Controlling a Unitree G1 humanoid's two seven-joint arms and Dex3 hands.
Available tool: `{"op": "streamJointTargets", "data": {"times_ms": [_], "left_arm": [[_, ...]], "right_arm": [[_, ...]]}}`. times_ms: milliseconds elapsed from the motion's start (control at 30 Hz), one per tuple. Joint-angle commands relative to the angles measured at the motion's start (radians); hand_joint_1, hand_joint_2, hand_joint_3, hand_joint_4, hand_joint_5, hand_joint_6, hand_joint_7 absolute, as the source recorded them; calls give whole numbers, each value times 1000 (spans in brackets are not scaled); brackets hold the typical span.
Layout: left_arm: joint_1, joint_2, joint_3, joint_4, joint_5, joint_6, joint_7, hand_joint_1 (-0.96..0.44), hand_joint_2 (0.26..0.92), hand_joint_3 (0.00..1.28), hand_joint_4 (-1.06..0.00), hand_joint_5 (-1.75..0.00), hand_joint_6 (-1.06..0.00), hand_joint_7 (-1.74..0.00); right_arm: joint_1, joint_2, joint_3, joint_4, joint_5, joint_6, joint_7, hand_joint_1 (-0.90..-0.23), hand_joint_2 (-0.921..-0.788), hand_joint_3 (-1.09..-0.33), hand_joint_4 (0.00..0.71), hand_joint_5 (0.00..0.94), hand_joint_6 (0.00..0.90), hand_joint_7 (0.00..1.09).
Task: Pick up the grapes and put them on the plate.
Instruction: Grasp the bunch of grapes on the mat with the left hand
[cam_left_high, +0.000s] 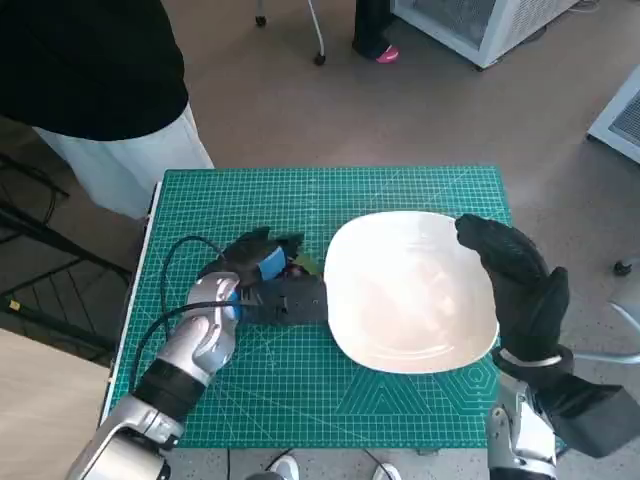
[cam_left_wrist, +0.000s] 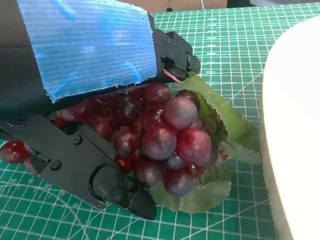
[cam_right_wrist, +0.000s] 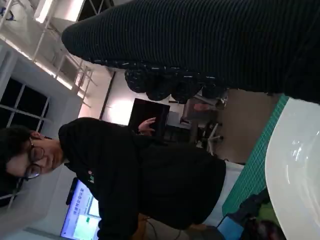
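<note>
The dark red grapes (cam_left_high: 297, 268) (cam_left_wrist: 165, 135), with green leaves (cam_left_wrist: 225, 120), lie on the green mat just left of the white plate (cam_left_high: 400, 340) (cam_left_wrist: 295, 125) (cam_right_wrist: 295, 165). My left hand (cam_left_high: 262, 275) (cam_left_wrist: 90, 50) is over the bunch and grips it, with black fingers (cam_left_wrist: 100, 180) on either side. The leaves still touch the mat. My gloved right hand (cam_left_high: 515, 275) (cam_right_wrist: 200, 45) is raised beside the plate's right rim and holds nothing.
The green cutting mat (cam_left_high: 300, 400) covers the small table. A person in a black top (cam_left_high: 90, 70) (cam_right_wrist: 150, 185) stands at the far left corner. A black cable (cam_left_high: 165, 270) loops by my left wrist. White appliances (cam_left_high: 470, 25) stand on the floor beyond.
</note>
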Motion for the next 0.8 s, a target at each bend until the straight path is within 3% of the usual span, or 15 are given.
{"op": "streamJointTargets", "data": {"times_ms": [33, 300, 800], "left_arm": [[11, -8, -18, 66, -16, -6, 21, -240, 726, 2, -220, -16, -339, -17], [3, -14, -22, 109, -41, -18, 54, -174, 729, 1, -363, -26, -408, -18], [0, -8, -39, 125, -48, -32, 79, -157, 742, 4, -492, -42, -467, -18]], "right_arm": [[12, -6, -5, 12, 0, 9, 1, -420, -921, -562, 591, 0, 557, 0], [10, -7, -8, 13, 6, 12, 6, -421, -921, -562, 591, 0, 557, 0], [6, -4, -6, 17, 5, 13, 7, -423, -921, -561, 591, 0, 557, 0]]}}
